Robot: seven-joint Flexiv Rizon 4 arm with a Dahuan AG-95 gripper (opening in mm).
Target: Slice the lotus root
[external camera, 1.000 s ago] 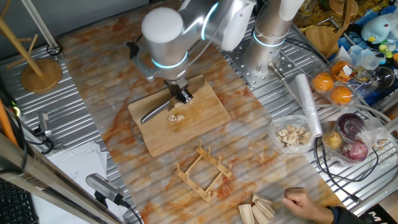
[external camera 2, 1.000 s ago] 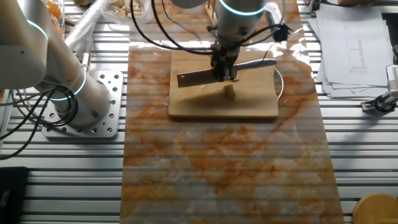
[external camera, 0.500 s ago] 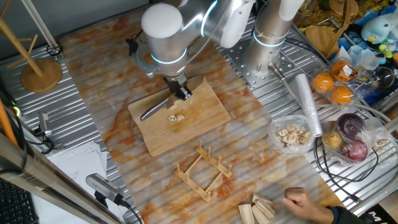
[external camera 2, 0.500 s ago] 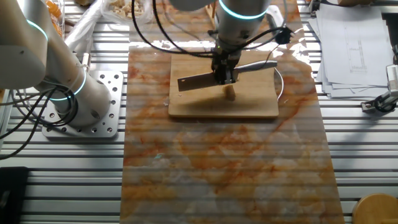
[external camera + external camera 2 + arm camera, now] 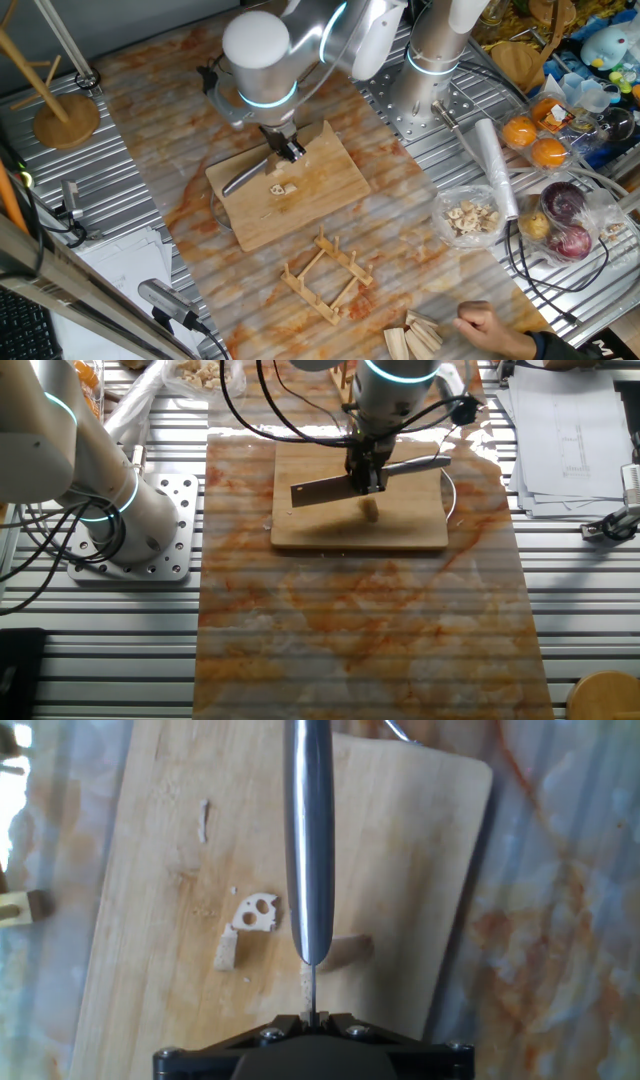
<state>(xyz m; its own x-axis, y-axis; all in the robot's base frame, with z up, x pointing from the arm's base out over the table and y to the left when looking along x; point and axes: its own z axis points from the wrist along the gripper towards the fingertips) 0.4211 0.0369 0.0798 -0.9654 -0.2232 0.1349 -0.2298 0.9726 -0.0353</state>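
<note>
arm [image 5: 262,50] — silver-white, rounded joints | cyan light rings | black cables | end effector [image 5: 366,468] — black

No legible txt; paper sheets [image 5: 565,430] prob. too blurry.

1. The knife [image 5: 345,480] is hanging above the cutting board [image 5: 330,185], leaving open air between its blade and the wood.
2. A few small lotus root [image 5: 345,952] pieces are sitting near the blade, leaving most of the board bare.
3. A wooden rack [image 5: 325,272] is standing just beside the board's near edge.
4. A person's hand [image 5: 490,325] is resting beside wooden blocks [image 5: 418,335] at the bench corner.
5. The bagged chips [image 5: 470,217] and plastic roll [image 5: 497,167] are lying well apart from the board.
</note>
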